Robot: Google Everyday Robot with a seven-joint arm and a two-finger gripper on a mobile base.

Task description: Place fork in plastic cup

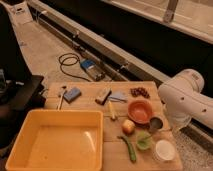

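The plastic cup sits near the table's front right corner, hemmed in by a metal cup, an apple and a white dish. Bare wood shows along the back edge. The arm crowds the right edge and hides the gripper, so I cannot tell its state. I cannot pick out the fork. The sign's writing is unreadable.

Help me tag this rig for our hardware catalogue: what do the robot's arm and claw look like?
The arm is smooth white, built of thick, rounded, tube-like segments with a bulging cylindrical joint on top. Its underside falls into grey shadow. No cables or logos show on it, only a few small dark dots. The claw is not in view: only the arm's white casing appears, at the right side of the picture.
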